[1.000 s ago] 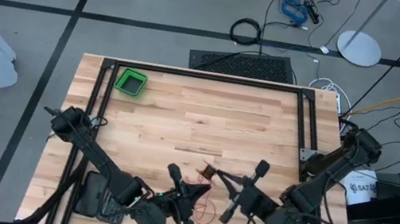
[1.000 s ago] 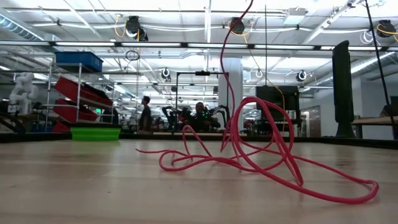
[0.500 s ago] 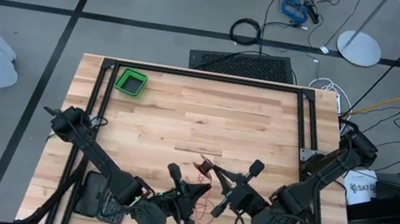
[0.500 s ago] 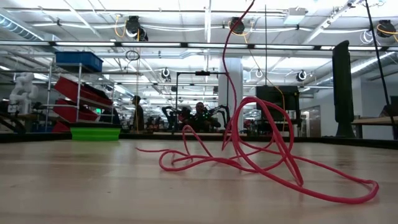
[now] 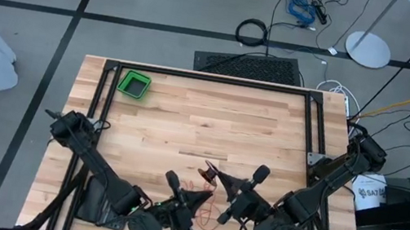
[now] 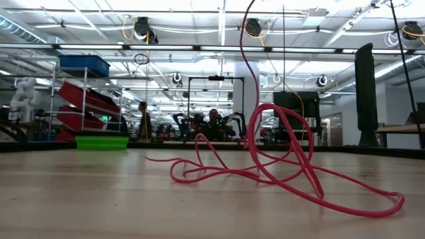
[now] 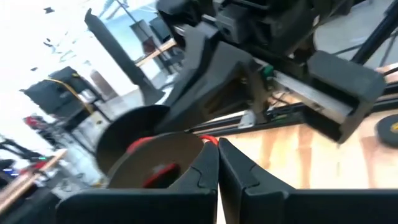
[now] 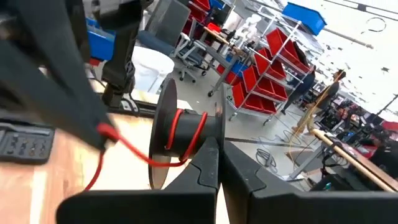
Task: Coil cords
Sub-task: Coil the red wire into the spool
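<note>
Red cord (image 6: 279, 174) lying in loose loops on the counter (image 5: 213, 116), near the middle of the front edge. In the low view the tangle's long axis runs left to right along the counter, and 1 strand rises steeply out of the top of the picture. The rest of the cord is wound on a dark spool (image 8: 180, 134) held above the loops, its hub roughly level. Left hand (image 5: 205, 194): closed, fingertips pinching a red strand just beside the spool's disc. Right hand (image 5: 219, 179): closed, tips against the spool and apparently gripping it; 1 taut strand runs from the hub across to the left hand. The 2 hands almost meet directly above the loops. Green bin (image 5: 134, 85): back-left corner, well apart.
</note>
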